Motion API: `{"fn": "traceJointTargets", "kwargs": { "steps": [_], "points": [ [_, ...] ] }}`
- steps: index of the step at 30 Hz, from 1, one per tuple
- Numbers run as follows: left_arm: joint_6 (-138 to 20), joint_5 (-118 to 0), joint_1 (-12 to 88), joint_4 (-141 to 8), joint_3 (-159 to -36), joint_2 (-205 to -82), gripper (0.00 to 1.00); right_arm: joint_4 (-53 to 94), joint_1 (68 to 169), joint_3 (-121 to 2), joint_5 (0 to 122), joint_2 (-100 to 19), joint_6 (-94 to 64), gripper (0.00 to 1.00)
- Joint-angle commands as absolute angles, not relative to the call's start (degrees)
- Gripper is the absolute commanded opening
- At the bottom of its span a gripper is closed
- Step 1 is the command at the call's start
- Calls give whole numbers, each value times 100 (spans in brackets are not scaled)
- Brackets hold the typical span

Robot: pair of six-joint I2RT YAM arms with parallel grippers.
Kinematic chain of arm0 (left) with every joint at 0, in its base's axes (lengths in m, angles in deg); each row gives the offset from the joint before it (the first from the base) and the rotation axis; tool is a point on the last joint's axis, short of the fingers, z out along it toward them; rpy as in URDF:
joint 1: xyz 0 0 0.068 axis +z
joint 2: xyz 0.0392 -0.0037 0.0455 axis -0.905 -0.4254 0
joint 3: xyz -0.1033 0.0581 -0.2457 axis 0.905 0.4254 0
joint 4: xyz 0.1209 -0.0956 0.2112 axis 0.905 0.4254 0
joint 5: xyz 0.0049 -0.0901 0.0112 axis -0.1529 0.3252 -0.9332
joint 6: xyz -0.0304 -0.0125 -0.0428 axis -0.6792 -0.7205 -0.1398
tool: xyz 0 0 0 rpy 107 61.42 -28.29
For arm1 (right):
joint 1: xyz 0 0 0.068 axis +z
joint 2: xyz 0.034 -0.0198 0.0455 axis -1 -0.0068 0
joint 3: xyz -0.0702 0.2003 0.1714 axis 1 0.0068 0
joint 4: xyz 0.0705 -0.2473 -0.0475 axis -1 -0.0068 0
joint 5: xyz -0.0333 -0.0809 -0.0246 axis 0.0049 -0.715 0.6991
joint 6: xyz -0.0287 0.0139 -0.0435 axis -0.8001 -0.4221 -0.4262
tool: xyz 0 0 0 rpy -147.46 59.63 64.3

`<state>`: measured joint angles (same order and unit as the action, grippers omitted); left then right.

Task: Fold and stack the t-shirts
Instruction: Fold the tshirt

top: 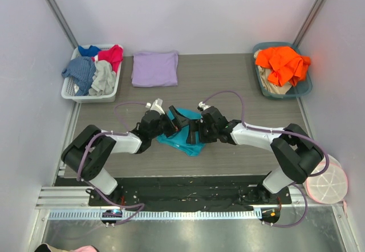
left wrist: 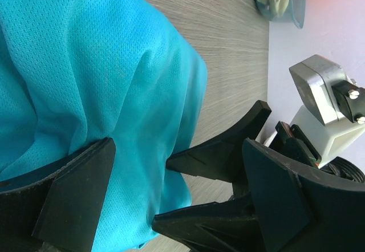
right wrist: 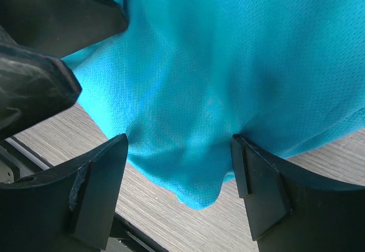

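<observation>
The teal-turquoise t-shirt (top: pixel 183 139) lies crumpled at the table's near middle, between my two grippers. My left gripper (top: pixel 170 124) is open at its left side; in the left wrist view (left wrist: pixel 177 146) the teal cloth (left wrist: pixel 85 75) bulges between its wide-apart fingers (left wrist: pixel 74 200), and the right gripper's black fingers (left wrist: pixel 219 152) reach in too. My right gripper (top: pixel 195 131) is open at the shirt's right side; in the right wrist view (right wrist: pixel 179 143) a fold of teal cloth (right wrist: pixel 217 81) hangs between its fingers (right wrist: pixel 262 189). The lavender-purple t-shirt (top: pixel 154 68) lies folded at the back.
A white basket (top: pixel 68 94) with blue, red and grey garments stands at the back left. A teal bin (top: pixel 305 89) holding the orange garment (top: pixel 282 64) stands at the back right. A round pink-white object (top: pixel 328 182) sits off the table's right near edge.
</observation>
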<state>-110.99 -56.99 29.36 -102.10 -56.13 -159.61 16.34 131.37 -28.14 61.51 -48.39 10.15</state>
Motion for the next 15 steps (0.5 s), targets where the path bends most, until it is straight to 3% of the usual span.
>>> {"fn": "traceJointTargets", "kwargs": {
  "steps": [1, 15],
  "points": [
    [-11139, -5760, 3020, -10731, -5587, -15803, 100, 1637, 13136, -2710, 6106, -4977, 1053, 81],
    [-10146, -6877, 3336, -8726, -5165, -14439, 100, 1620, 13136, -2684, 6106, -5057, 1009, 81]
  ]
}}
